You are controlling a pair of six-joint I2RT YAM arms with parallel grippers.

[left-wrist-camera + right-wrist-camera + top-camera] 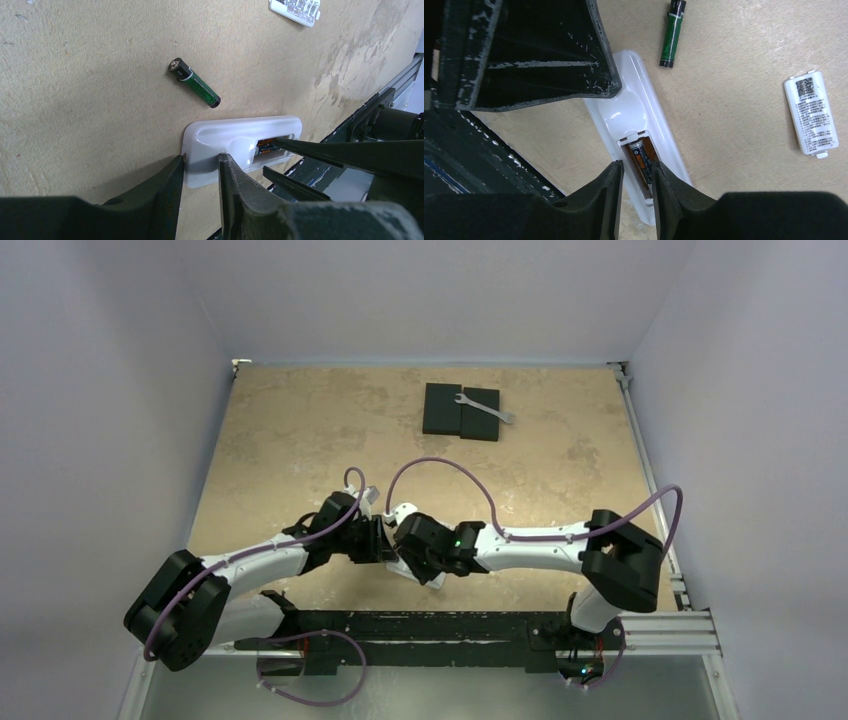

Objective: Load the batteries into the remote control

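on the left of the tan worktop [300,440], the left claw [201,159] is closed on one end of the remote control [235,132], with a dark finger against each side. the remote control lies flat toward the near edge of the worktop, between the two arms. its plain white back faces up and its recess is uncovered. inside that recess we see the seated battery [640,155], orange and dark, lying lengthwise.

just to the right, the right claw [638,165] hangs over the recess with its jaws a little apart. its tips stand on either side of the seated battery and clamp nothing.

in the right wrist view, the loose battery [672,35], green and black, lies flat on the worktop. it is near the remote control's held end but apart from it. further right in that view we find the white battery cover [811,112], lying flat with its printed label up, well apart from the remote control.

at the far side, right of centre, two black blocks [440,410] sit touching side by side, with a silver wrench [487,408] resting across them.
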